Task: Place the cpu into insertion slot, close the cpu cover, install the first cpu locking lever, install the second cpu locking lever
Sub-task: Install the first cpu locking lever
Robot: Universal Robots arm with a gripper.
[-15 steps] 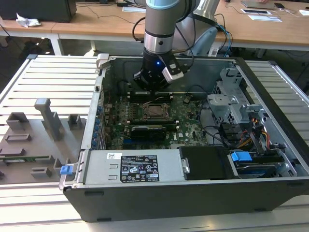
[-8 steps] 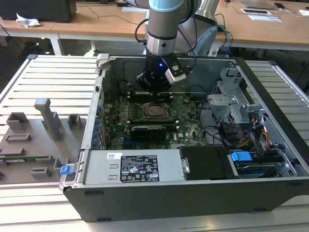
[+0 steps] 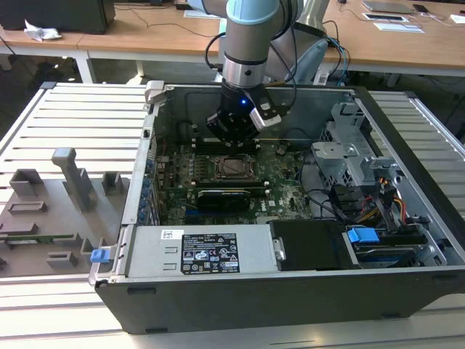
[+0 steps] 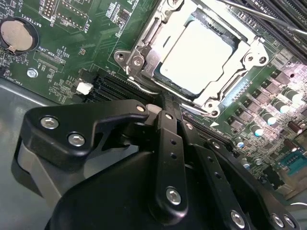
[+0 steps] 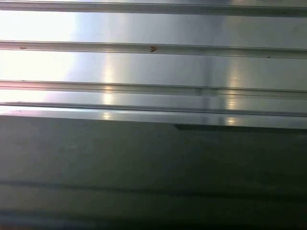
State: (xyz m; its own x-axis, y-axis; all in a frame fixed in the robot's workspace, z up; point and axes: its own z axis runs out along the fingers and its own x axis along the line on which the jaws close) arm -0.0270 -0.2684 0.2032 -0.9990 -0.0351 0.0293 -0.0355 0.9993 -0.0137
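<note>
Pincer point(image 3: 231, 138) hangs inside the open computer case point(image 3: 290, 291), just above the green motherboard point(image 3: 283, 182), on the far side of the socket as the exterior view looks. In the second wrist view the black linkage of the pincer point(image 4: 165, 103) converges to a point at the near edge of the socket; the links lie close together, so it reads as clenched, with nothing between the tips.

The cpu point(image 4: 196, 52) sits flat in the insertion slot, directly ahead of the pincer tips, its pale metal top square to the socket. In the exterior view the cpu point(image 3: 233, 167) is just in front of and below the pincer. The cpu cover point(image 4: 144, 52) appears to lie down around the chip as a silvery frame, its window showing the chip top. A thin locking lever point(image 4: 268, 17) runs along the side of the socket away from the pincer; whether it is latched cannot be told.

Handling judgement: chip is light, stiff and fragile, slick on its metal top; best taken by opposite edges only, never pressed. Cover is thin sheet metal, stiff but easily bent, moved by its free edge. Levers are springy wire, likely to slip off smooth tips; push near the bent end.

Grey slatted tabletop point(image 3: 80, 116) carries the case.
</note>
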